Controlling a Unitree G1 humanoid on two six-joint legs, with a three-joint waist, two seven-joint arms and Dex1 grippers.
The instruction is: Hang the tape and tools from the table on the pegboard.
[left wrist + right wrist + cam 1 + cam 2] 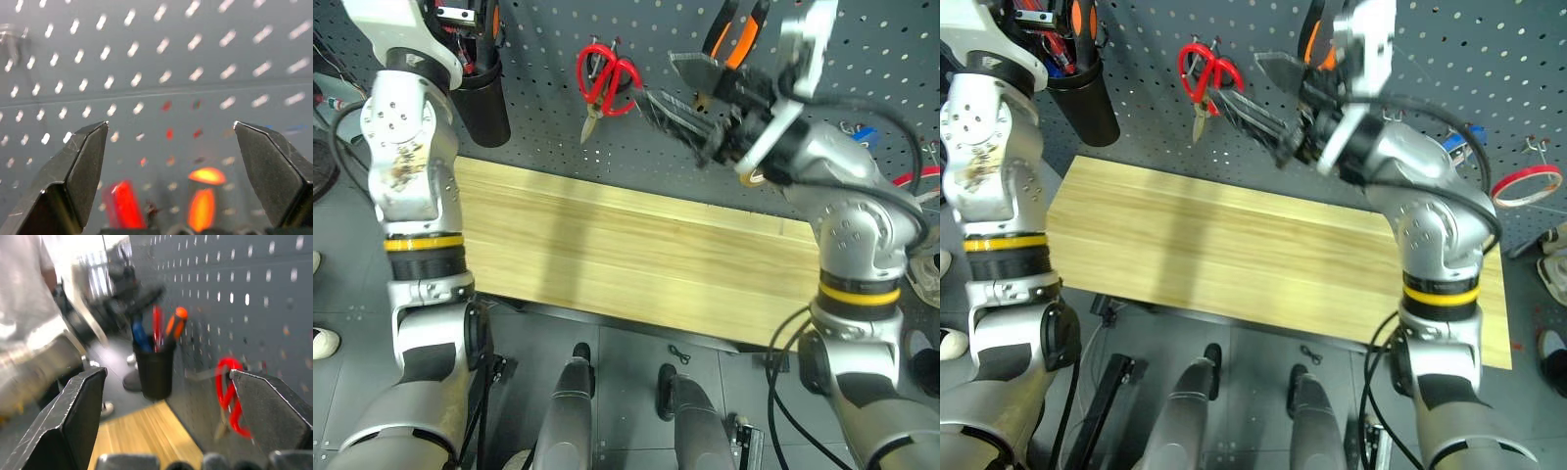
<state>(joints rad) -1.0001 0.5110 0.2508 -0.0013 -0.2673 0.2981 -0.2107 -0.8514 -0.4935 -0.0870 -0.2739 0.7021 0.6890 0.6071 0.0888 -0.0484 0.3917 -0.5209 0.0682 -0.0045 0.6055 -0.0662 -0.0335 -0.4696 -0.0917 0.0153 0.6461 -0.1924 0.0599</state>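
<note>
We judge hanging done: red-handled scissors point(605, 80) and pliers point(734, 34) hang on pegboard point(548, 117), table point(607, 245) bare. Left gripper point(171, 161) and right gripper point(166, 416) both gape, empty. Next: withdraw arms without knocking tools.

The pegboard point(548, 147) is set behind the table point(626, 255), with the scissors point(603, 82) hung on it, the pliers point(736, 29) hung to their right, and a cup point(1085, 103) of tools mounted to their left.
</note>
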